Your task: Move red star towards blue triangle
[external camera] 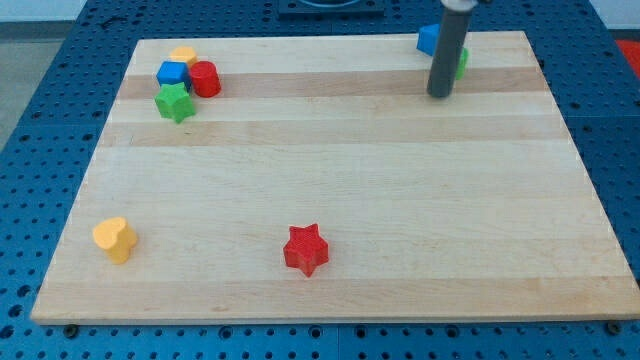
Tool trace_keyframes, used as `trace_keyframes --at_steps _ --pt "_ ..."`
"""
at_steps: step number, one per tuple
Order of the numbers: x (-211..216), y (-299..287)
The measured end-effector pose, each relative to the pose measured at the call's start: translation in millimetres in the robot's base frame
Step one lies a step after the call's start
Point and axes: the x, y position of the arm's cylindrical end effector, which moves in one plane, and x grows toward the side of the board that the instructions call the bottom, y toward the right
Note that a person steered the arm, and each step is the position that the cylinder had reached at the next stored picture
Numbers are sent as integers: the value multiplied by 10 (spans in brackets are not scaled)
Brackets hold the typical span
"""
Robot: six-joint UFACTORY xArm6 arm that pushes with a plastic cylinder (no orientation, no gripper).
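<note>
The red star [305, 249] lies near the view's bottom, a little left of centre, on the wooden board [330, 180]. A blue block [429, 39], its shape partly hidden by the rod, sits at the view's top right; it may be the blue triangle. A green block [461, 61] peeks out just right of the rod. My tip [439, 95] rests on the board just below those two blocks, far up and to the right of the red star.
A cluster at the view's top left holds an orange block [183, 55], a blue block [172, 74], a red cylinder [205, 79] and a green star [175, 102]. A yellow heart-like block [115, 239] lies at the bottom left.
</note>
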Motion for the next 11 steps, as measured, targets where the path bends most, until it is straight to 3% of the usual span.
trace_keyframes --at_steps 2,3,5,6,7,11 --pt "1918 -405" --pt "2268 -817" --pt "1965 -2086" --pt "2206 -2354" --pt "2064 -2560" --pt "949 -1838"
